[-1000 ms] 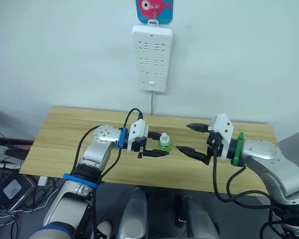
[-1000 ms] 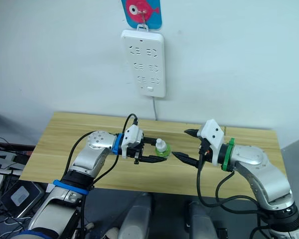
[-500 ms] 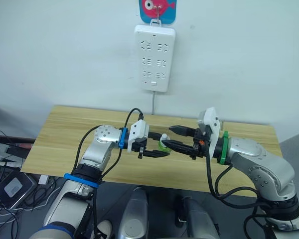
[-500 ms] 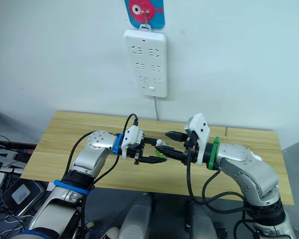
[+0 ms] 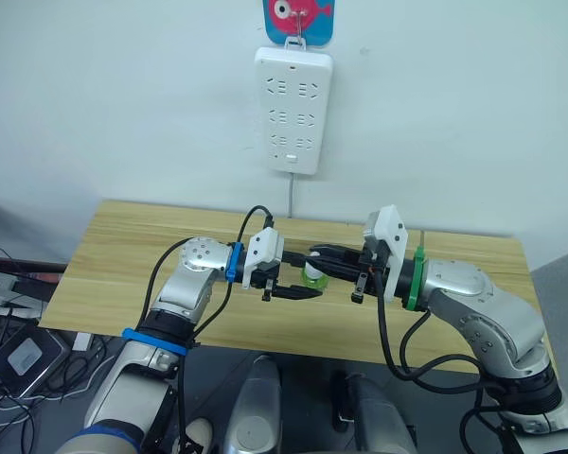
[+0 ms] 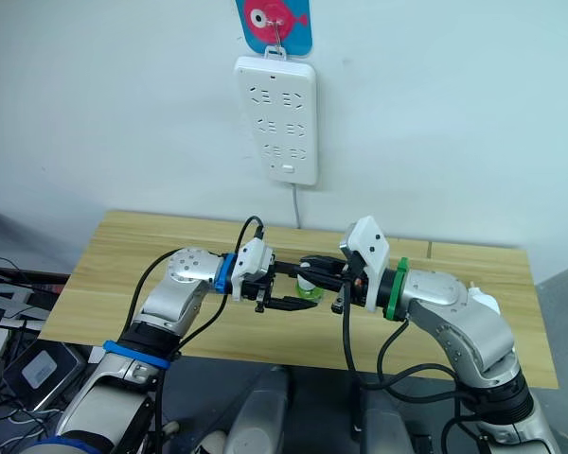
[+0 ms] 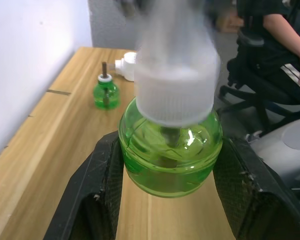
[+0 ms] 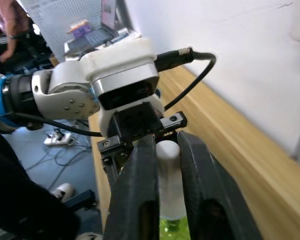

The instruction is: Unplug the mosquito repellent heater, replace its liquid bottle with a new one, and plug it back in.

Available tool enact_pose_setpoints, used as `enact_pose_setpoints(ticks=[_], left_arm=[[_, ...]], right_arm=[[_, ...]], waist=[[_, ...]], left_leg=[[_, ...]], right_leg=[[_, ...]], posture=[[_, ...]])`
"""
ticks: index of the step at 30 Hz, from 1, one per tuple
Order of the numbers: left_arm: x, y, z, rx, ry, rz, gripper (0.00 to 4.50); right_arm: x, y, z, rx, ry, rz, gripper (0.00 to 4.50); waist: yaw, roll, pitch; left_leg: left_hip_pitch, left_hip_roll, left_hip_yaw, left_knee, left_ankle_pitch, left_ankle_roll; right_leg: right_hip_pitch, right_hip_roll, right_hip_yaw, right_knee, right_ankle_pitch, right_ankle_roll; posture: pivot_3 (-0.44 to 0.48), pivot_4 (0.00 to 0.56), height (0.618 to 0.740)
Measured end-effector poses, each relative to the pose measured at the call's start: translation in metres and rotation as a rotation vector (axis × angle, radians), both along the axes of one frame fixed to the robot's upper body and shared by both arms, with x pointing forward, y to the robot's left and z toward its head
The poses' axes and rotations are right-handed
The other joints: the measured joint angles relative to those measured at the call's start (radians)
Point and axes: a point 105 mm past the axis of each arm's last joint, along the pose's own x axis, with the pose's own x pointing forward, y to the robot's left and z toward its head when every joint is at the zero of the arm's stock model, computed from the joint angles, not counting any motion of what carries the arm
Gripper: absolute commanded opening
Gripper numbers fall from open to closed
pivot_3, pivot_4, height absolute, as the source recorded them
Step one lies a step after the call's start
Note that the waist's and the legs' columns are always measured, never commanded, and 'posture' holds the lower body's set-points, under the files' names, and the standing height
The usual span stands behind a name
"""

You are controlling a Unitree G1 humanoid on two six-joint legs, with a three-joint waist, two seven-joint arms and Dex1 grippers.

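Observation:
The new one [image 7: 170, 150], a squat green bottle with a white screw cap [image 8: 168, 160], hangs above the table's middle with my left gripper [image 5: 298, 282] shut on its green body. My right gripper [image 8: 167, 142] has come in from the right, and its two fingers press on either side of the white cap. In the left wrist view the old liquid bottle [image 7: 106, 92], green with a bare wick, stands on the wood. The white mosquito repellent heater [image 7: 126, 65] lies just behind it. In the left eye view my right arm hides both.
A white power strip [image 5: 293, 109] hangs on the wall above the wooden table [image 5: 133, 246], its cord running down behind the table. A seated person [image 7: 280, 30] is beyond the table's right end. Cables and boxes lie on the floor at the left.
My right gripper has moved left to the bottle and its fingers have closed from wide open onto the white cap. The left gripper and bottle have stayed put.

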Motion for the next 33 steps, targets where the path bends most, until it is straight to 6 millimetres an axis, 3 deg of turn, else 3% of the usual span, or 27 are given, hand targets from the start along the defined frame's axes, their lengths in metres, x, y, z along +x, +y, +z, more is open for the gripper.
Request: enact_pose_setpoints(ticks=[5, 11, 13, 16, 20, 23, 28, 33], left_arm=[[0.001, 0.002, -0.003, 0.008, 0.006, 0.008, 2.21], [0.004, 0.011, -0.014, 0.039, 0.021, 0.043, 2.21], [0.008, 0.019, -0.023, 0.052, 0.038, 0.086, 2.21], [0.012, 0.031, -0.034, 0.049, 0.061, 0.160, 2.21], [0.016, 0.034, -0.027, 0.010, 0.033, 0.224, 2.21], [0.019, 0.030, -0.015, -0.029, 0.005, 0.259, 2.21], [0.017, 0.025, 0.001, -0.060, -0.019, 0.270, 2.21], [0.011, 0.034, 0.005, -0.038, -0.002, 0.285, 2.21]], right_arm=[[-0.006, 0.003, 0.016, 0.041, -0.046, 0.032, 0.24], [-0.010, 0.002, 0.094, 0.234, -0.167, 0.000, 0.24], [-0.006, -0.006, 0.097, 0.266, -0.147, -0.065, 0.24], [0.013, -0.028, 0.073, 0.222, -0.105, -0.253, 0.24], [0.051, -0.075, -0.006, 0.026, -0.061, -0.595, 0.24], [0.070, -0.091, -0.051, -0.035, -0.059, -0.731, 0.24], [0.085, -0.097, -0.074, -0.026, -0.107, -0.826, 0.24], [0.088, -0.102, -0.101, -0.043, -0.091, -0.863, 0.24]], waist=[[0.000, 0.000, 0.000], [-0.003, 0.000, 0.000], [-0.002, 0.000, 0.000], [0.002, 0.000, 0.000], [-0.001, -0.001, 0.000], [-0.013, -0.001, 0.000], [-0.041, -0.001, 0.001], [-0.053, -0.001, 0.005]], left_leg=[[0.000, 0.000, 0.000, 0.000, 0.000, 0.000], [0.001, 0.000, -0.001, 0.000, 0.000, 0.000], [0.000, 0.000, -0.001, -0.001, 0.000, 0.000], [-0.001, -0.001, 0.000, -0.001, 0.000, 0.000], [-0.001, -0.002, 0.002, 0.000, 0.000, 0.000], [-0.001, 0.000, 0.002, 0.000, 0.000, 0.000], [0.001, 0.000, 0.002, -0.002, 0.000, 0.000], [0.001, 0.000, 0.002, -0.002, 0.000, 0.000]], right_leg=[[0.000, 0.000, 0.000, 0.000, 0.000, 0.000], [0.000, 0.000, 0.000, 0.002, 0.000, 0.000], [0.000, 0.000, -0.001, 0.002, 0.000, -0.001], [0.000, -0.001, 0.000, 0.000, 0.000, 0.000], [-0.001, -0.002, 0.001, -0.001, 0.000, 0.000], [-0.002, -0.001, 0.002, 0.000, -0.002, 0.005], [-0.003, 0.000, 0.002, 0.004, -0.003, 0.005], [-0.003, 0.000, 0.002, 0.004, -0.004, 0.005]], posture=[[0.305, 0.272, 0.740], [0.287, 0.279, 0.740], [0.284, 0.279, 0.740], [0.280, 0.285, 0.740], [0.290, 0.294, 0.740], [0.313, 0.318, 0.740], [0.346, 0.353, 0.740], [0.363, 0.376, 0.740]])
